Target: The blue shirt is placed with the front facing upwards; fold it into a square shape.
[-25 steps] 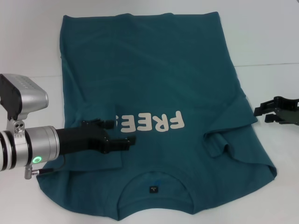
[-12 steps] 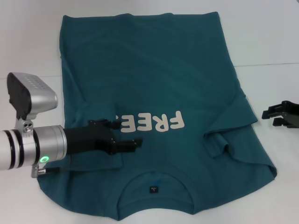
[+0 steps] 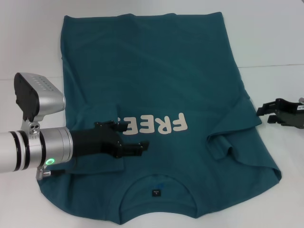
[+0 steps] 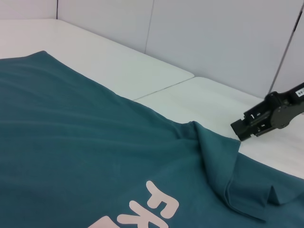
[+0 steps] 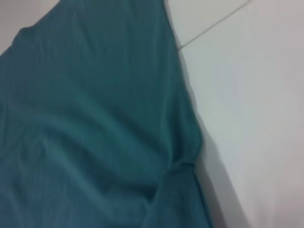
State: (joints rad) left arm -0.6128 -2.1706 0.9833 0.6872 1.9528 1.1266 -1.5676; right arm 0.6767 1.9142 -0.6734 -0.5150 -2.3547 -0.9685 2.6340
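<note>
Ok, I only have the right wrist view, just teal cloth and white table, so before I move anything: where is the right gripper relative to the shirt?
Observer: The right gripper is off the blue shirt, open, over the white table beside the right sleeve.
Operator: And the left one?
Observer: The left gripper is above the chest, by the cream FREE lettering.
Operator: Sleeves folded?
Observer: The left sleeve lies folded onto the body; the right one is folded in too.

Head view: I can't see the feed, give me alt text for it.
A dark teal-blue cotton T-shirt with cream "FREE" lettering lies face up on a white table, collar nearest the robot. The left gripper reaches over its chest beside the lettering; the right gripper sits off the shirt's right edge.
</note>
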